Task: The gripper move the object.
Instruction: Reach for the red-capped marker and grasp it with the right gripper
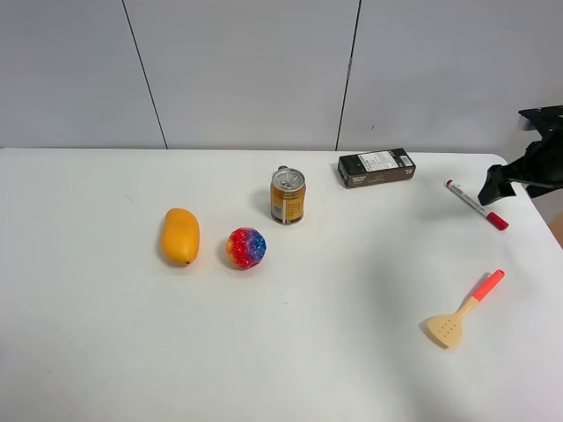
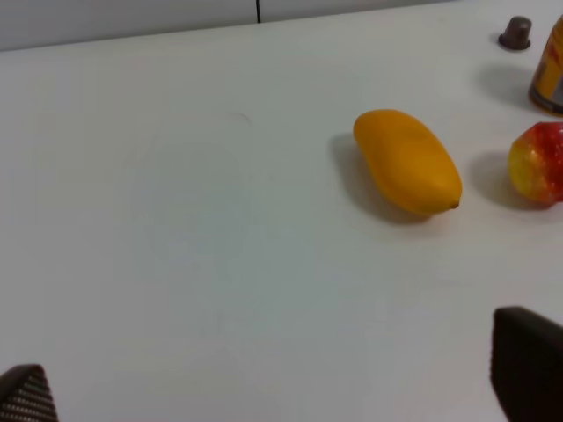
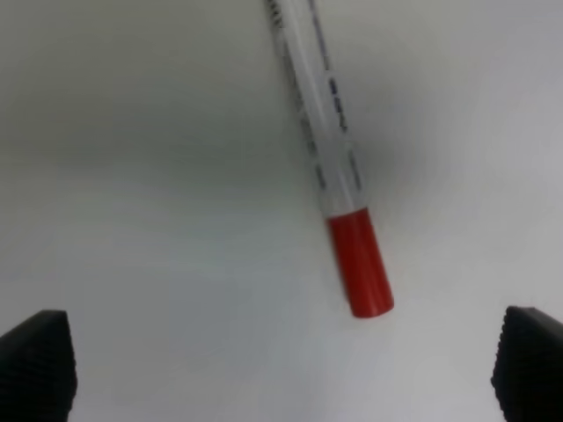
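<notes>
The white marker pen (image 1: pixel 475 204) with a red cap lies flat on the white table at the far right. It also shows in the right wrist view (image 3: pixel 330 158), red cap toward the fingers. My right gripper (image 1: pixel 494 186) hovers just above the pen's capped end, open, with its fingertips (image 3: pixel 35 360) spread wide on either side of the pen and holding nothing. My left gripper (image 2: pixel 281 387) is open and empty over bare table near the mango; it is out of sight in the exterior high view.
A black box (image 1: pixel 376 167) with a white label lies behind the pen. A beige spatula (image 1: pixel 464 309) with an orange-red handle lies nearer the front right. A can (image 1: pixel 288 195), a multicoloured ball (image 1: pixel 246 248) and a mango (image 1: pixel 180 236) sit mid-table. The table edge (image 1: pixel 538 211) runs close to the pen.
</notes>
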Robot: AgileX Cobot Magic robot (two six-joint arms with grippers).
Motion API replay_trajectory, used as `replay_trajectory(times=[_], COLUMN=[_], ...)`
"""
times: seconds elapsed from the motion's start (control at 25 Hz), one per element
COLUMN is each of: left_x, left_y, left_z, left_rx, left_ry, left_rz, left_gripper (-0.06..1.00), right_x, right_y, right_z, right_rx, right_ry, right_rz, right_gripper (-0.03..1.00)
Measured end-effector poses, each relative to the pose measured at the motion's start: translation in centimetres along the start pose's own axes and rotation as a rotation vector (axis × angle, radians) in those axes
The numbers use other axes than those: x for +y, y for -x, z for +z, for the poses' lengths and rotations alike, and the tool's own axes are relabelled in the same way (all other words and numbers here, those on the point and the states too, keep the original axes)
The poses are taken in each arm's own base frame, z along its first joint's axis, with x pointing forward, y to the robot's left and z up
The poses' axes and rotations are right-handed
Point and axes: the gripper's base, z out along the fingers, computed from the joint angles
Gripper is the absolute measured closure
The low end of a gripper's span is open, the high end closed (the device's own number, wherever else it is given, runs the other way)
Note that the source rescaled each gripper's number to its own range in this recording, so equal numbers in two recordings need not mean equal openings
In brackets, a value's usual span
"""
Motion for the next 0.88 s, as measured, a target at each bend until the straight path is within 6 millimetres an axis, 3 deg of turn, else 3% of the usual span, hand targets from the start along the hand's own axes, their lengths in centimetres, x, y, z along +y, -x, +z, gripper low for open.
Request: replay_trajectory(times=[0.36, 0.6, 0.72, 0.88], left_x=[0.0, 0.0, 0.0, 0.0], left_y=[0.0, 0.0, 0.0, 0.0], left_z=[0.0, 0.0, 0.0, 0.0], left_rx=[0.000, 0.000, 0.000, 0.000], left_ry=[0.000, 0.000, 0.001, 0.001], left_rz=[-0.001, -0.001, 0.000, 0.000], left_gripper=[-0.06, -0.06, -0.06, -0.06], right_x=[-2.0, -2.0, -1.8, -1.1], right_y=[2.1, 2.2, 2.5, 2.7], right_z=[4.7, 7.4, 7.8, 7.9], right_rx=[0.022, 0.050, 0.056, 0.068], right_ry=[0.036, 0.075, 0.077, 0.090], right_rz=[0.015, 0.018, -0.001, -0.019], right_gripper=[0.03, 0.07, 0.08, 0.25])
